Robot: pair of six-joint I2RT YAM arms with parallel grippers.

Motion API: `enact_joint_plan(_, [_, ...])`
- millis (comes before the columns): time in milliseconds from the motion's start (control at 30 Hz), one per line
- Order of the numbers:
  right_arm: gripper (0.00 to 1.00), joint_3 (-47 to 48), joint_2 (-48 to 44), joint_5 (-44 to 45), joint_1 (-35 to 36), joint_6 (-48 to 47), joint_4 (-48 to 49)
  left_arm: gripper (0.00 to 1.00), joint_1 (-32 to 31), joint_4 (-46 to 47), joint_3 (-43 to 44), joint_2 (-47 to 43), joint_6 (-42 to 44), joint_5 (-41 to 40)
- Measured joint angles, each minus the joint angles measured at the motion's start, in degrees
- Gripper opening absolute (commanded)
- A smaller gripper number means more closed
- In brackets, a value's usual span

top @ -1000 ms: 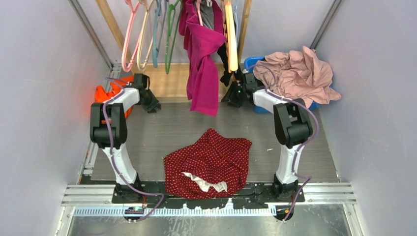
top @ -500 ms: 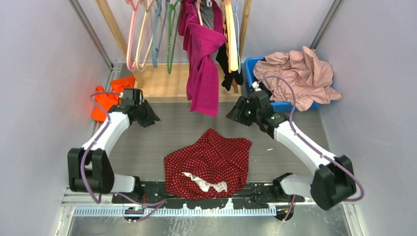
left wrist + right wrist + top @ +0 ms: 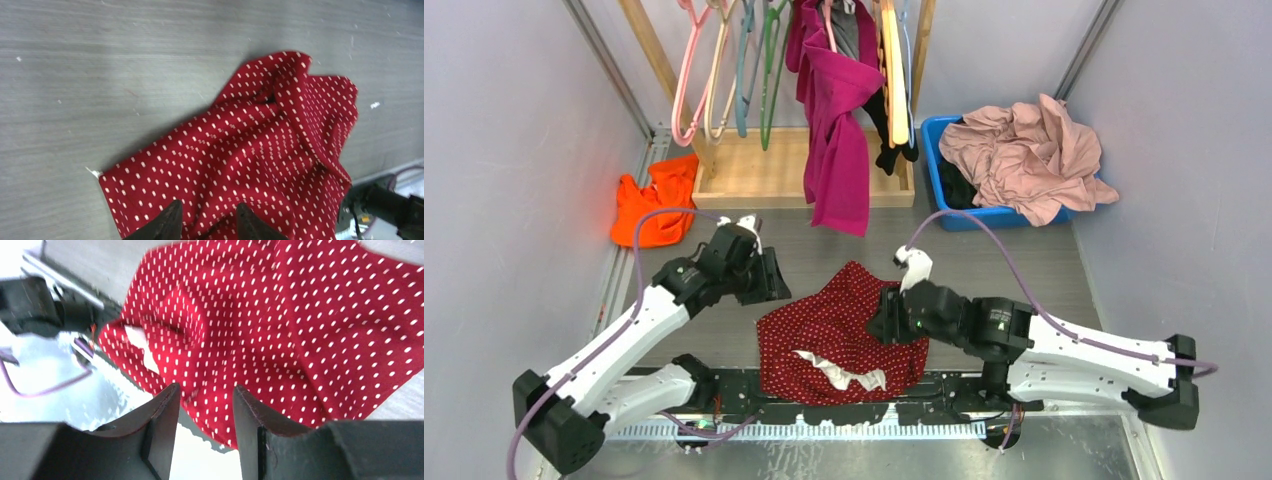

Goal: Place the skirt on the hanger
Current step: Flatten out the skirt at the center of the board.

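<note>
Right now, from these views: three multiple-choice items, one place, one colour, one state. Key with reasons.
1. The dark red, white-dotted fabric skirt lies:
A) on the grey table, near its front edge
B) in a blue bin
C) draped over a robot arm

2. The crumpled cloth left of the wooden rack base is:
A) green
B) orange
C) white

3. The thin pink plastic hanger:
A) carries the skirt
B) lies on the table
C) hangs bare

Key: 1A, it is spread on the tabletop; 2B, it is bright orange in the top view; 3C, nothing hangs on it.
</note>
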Motion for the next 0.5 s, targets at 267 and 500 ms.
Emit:
enact_joint_plan(267, [0.52, -2.01, 6.93, 14.38, 23.63, 5.31, -5.18, 0.70, -10.16, -5.35, -0.26, -8.35, -1.86, -2.78])
enact_joint_plan(500, [0.54, -1.86, 12.22, 23.69, 29.20, 7.21, -7.50, 0.70, -12.72, -7.39, -0.42, -7.10, -2.64, -3.82])
